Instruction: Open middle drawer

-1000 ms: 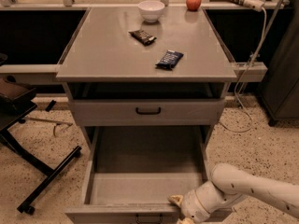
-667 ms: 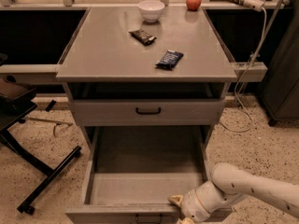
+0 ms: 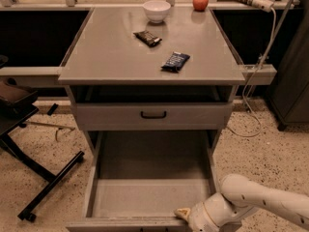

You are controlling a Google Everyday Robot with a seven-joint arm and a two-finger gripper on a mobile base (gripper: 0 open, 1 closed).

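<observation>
Your gripper (image 3: 183, 213) sits low at the near right, against the front edge of the middle drawer (image 3: 149, 197). The handle likely lies there, out of view. You cannot tell whether the gripper is clamped on anything or released. The drawer stands pulled well out toward you, its shallow grey tray exposed, so the opening looks essentially done. The top drawer (image 3: 193, 116) above it is shut. The white bowl (image 3: 157, 9), apple (image 3: 200, 2) and blue snack bar (image 3: 175, 61) rest on the cabinet top (image 3: 106, 57), well apart from the arm.
</observation>
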